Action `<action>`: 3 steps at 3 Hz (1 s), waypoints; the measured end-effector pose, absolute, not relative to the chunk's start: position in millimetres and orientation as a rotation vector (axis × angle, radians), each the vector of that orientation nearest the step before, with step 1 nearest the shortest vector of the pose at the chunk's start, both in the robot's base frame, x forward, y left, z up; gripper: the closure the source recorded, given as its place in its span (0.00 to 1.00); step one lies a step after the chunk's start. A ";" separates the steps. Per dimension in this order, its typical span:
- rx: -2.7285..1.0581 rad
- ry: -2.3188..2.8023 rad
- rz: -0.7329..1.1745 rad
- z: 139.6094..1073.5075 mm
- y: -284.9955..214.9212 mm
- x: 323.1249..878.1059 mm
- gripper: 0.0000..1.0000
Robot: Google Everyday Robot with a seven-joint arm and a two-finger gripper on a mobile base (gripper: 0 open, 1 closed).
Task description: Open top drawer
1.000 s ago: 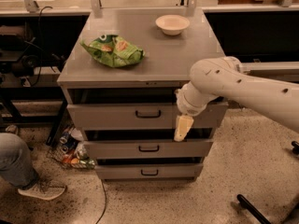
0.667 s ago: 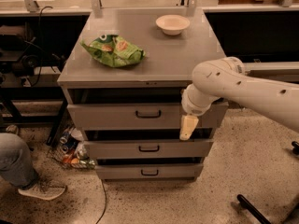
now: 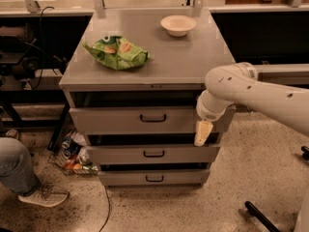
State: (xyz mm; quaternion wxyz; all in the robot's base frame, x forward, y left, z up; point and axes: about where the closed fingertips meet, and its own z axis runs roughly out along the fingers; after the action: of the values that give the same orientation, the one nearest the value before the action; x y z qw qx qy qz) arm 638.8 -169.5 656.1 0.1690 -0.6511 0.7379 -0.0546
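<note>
The top drawer (image 3: 116, 120) is the widest grey front of three, with a small black bar handle (image 3: 153, 118) at its middle. It stands slightly forward of the cabinet, with a dark gap above it. My gripper (image 3: 203, 132) hangs from the white arm (image 3: 251, 93) in front of the drawer's right end, well right of the handle. Its pale fingers (image 3: 203, 132) point down over the gap between the top and middle drawers. It holds nothing that I can see.
A green chip bag (image 3: 117, 53) and a white bowl (image 3: 178, 24) sit on the cabinet top (image 3: 183, 62). The middle drawer (image 3: 153, 154) and bottom drawer (image 3: 154, 178) are below. A person's leg and shoe (image 3: 29, 182) are at lower left, with cans (image 3: 72, 153) beside the cabinet.
The gripper and arm have shifted slightly to the right and a little down along the drawer front. The drawers have not moved.
</note>
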 end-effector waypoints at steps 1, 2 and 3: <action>-1.825 2.129 -0.118 651.2 -181.2 632.4 0.15; -1.793 2.175 -0.052 650.8 -194.8 612.2 0.38; -1.779 2.213 -0.011 652.8 -201.5 593.2 0.61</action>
State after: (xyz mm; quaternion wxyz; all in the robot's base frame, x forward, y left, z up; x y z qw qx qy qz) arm 593.2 -201.5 652.8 0.1504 -0.6194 0.7705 -0.0039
